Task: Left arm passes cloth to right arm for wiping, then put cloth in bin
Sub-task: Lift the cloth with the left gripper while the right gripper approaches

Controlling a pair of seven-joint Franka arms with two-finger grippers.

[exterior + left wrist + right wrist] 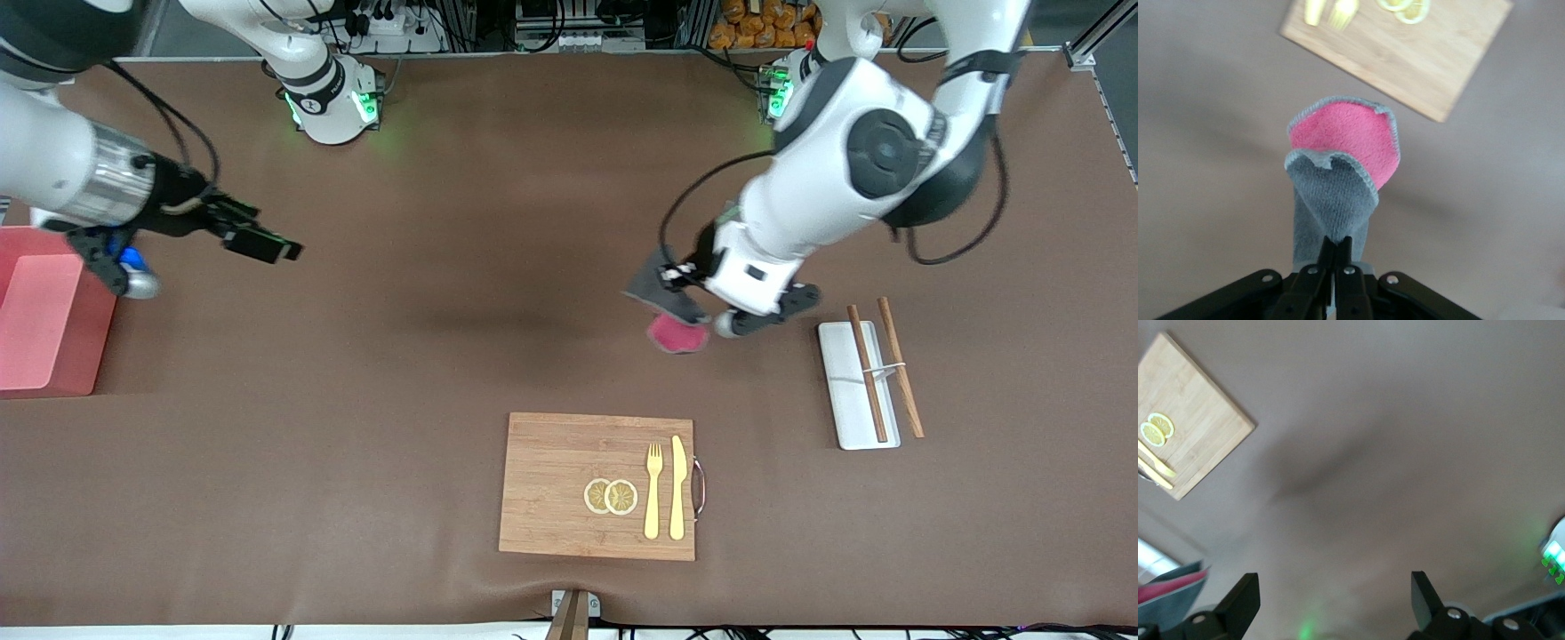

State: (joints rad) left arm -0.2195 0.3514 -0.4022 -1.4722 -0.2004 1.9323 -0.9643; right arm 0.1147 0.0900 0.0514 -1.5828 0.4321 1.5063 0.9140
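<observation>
My left gripper [683,280] is shut on the cloth [676,331] and holds it in the air over the middle of the table, beside the white tray. In the left wrist view the cloth [1341,157] hangs from the closed fingertips of the left gripper [1337,248], grey side folded over the pink side. My right gripper [277,247] is open and empty, in the air beside the salmon-pink bin [44,311] at the right arm's end of the table. In the right wrist view the right gripper [1335,597] is wide apart, and a corner of the cloth [1171,593] shows.
A wooden board [551,484] with two lemon slices [611,496], a fork [653,491] and a knife [677,487] lies near the front edge. A flat white tray [845,391] with two chopsticks [867,373] lies toward the left arm's end.
</observation>
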